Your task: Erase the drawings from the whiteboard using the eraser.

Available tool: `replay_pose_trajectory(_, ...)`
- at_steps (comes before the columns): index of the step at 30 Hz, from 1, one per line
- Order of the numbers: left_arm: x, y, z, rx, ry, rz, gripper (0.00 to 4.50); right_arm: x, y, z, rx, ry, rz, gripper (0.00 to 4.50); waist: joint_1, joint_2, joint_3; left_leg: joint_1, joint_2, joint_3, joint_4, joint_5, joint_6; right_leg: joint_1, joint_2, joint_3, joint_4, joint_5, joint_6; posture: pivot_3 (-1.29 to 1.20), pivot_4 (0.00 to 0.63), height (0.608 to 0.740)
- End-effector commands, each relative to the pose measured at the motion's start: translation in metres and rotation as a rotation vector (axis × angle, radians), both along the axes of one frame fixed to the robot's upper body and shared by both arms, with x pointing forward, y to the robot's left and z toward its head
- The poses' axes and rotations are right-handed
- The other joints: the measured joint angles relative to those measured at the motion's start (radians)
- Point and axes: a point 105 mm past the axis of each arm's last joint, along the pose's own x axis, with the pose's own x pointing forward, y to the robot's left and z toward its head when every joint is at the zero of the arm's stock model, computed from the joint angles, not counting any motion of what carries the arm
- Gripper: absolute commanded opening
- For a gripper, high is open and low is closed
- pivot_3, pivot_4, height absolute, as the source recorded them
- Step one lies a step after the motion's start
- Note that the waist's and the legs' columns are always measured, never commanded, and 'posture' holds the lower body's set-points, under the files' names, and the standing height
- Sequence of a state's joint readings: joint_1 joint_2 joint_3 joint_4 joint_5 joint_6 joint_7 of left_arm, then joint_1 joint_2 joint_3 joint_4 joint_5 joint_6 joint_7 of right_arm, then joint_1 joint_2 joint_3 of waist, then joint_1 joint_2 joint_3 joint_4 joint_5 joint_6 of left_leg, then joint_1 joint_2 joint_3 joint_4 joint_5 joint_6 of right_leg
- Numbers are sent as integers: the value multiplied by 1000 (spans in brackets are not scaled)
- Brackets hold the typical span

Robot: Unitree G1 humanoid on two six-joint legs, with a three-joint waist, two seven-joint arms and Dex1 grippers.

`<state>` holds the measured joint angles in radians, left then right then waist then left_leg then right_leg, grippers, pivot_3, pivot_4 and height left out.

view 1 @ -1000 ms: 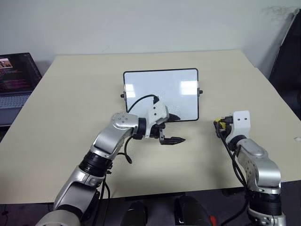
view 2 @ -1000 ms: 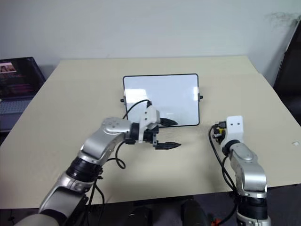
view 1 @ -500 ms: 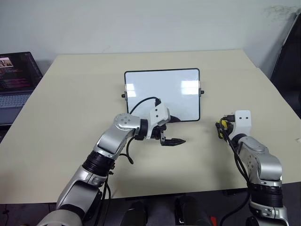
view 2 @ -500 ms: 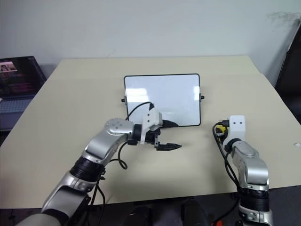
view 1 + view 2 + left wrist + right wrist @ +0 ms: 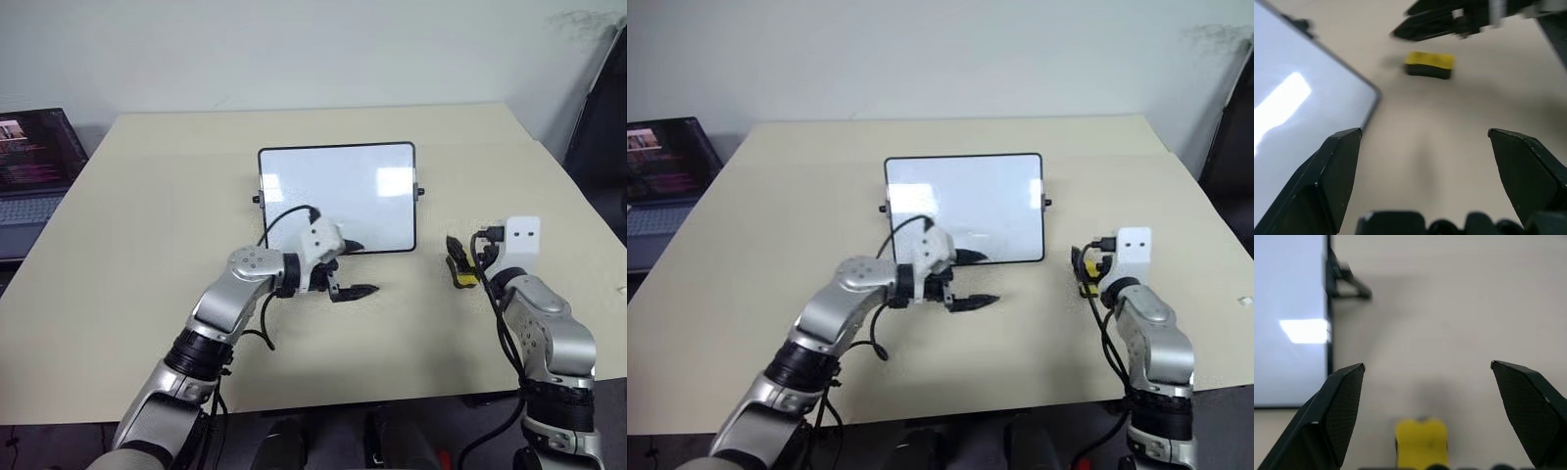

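Laptop [image 5: 34, 162]: set at the far left edge, beside the desk [image 5: 147, 215].
Whiteboard [image 5: 336, 197]: standing at the desk's middle, surface seen white; no drawings can be made out.
Left gripper [image 5: 350, 268]: held at the whiteboard's near edge, fingers spread wide, nothing gripped.
Eraser [image 5: 464, 279]: yellow block, laid on the desk right of the whiteboard, well apart from it.
Right gripper [image 5: 456, 257]: positioned just above the eraser, fingers spread wide, nothing held.

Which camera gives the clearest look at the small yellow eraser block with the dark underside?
The left wrist view: the small yellow eraser block lies whole on the beige table, yellow top and dark underside both visible. The right wrist view cuts it off at the frame edge, and the head views show it tiny beside the right gripper.
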<state>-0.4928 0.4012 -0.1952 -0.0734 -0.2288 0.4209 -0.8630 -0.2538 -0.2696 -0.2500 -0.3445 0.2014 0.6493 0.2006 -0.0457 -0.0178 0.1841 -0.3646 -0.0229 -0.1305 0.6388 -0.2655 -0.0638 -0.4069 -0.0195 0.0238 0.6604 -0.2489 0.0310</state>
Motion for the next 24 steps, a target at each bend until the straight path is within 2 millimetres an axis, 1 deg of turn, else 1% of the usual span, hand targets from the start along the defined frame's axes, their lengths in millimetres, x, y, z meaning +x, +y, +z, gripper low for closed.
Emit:
replay_pose_trajectory(1,-1,39,8,-83,-56,210,4500,-23,8,16,-35,-138,7,4472,1,0,0,0,1,-1,-1,0,0,0,0,0,0,0,0,0,150,740)
replay_pose_trajectory(2,-5,47,1,-81,-60,265,4500,-29,9,12,-36,-159,14,4472,1,0,0,0,1,-1,-2,0,0,0,-1,0,-1,0,0,0,150,740)
replay_pose_trajectory(3,-8,57,-6,-92,-63,331,4500,-35,9,5,-83,-159,0,4472,3,0,0,1,1,0,-3,0,0,0,-1,0,-1,0,0,0,150,740)
replay_pose_trajectory(4,-11,65,-11,-106,-68,395,4500,-41,9,-1,-92,-165,-1,4472,6,0,0,1,1,0,-4,0,0,0,-2,0,-2,-1,1,0,150,740)
replay_pose_trajectory(6,-15,77,-19,-118,-89,509,4500,-50,5,-12,-30,-156,-1,4472,16,0,0,1,0,0,-4,0,0,0,-4,1,-2,-1,2,0,150,740)
replay_pose_trajectory(10,-21,112,-21,-174,-153,793,4500,-73,-1,-31,8,-181,19,4472,25,-1,-1,1,0,1,-3,0,-1,1,-4,6,-3,-1,2,0,150,740)
replay_pose_trajectory(11,-23,125,-21,-176,-175,864,4500,-78,-4,-36,39,-180,6,4472,25,-1,-1,2,0,0,-3,0,-1,2,-4,6,-3,-1,2,0,150,740)
replay_pose_trajectory(13,-26,135,-18,-173,-212,952,4500,-85,-12,-41,69,-179,-10,4472,23,-1,-1,3,1,1,-3,0,-1,2,-4,7,-3,-1,2,0,150,740)
replay_pose_trajectory(14,-29,144,-18,-171,-225,1001,4500,-91,-13,-48,81,-165,-15,4472,22,-1,-1,3,1,2,-3,0,-1,2,-4,8,-3,-1,2,0,150,740)
replay_pose_trajectory(17,-31,149,-20,-174,-225,1065,4500,-99,-22,-60,92,-129,-29,4472,20,-1,-1,3,1,4,-3,0,0,2,-3,10,-2,-1,2,0,150,740)
replay_pose_trajectory(20,-39,143,-33,-160,-163,1032,4500,-109,-19,-67,71,-99,-44,4472,19,-1,-1,3,0,6,-4,0,-1,2,-2,11,-2,-1,3,0,150,740)
replay_pose_trajectory(24,-42,142,-40,-188,-106,1058,4500,-109,-19,-61,43,-115,-40,4472,20,-1,-1,3,0,7,-5,0,-1,1,-2,13,-2,-1,3,0,150,740)
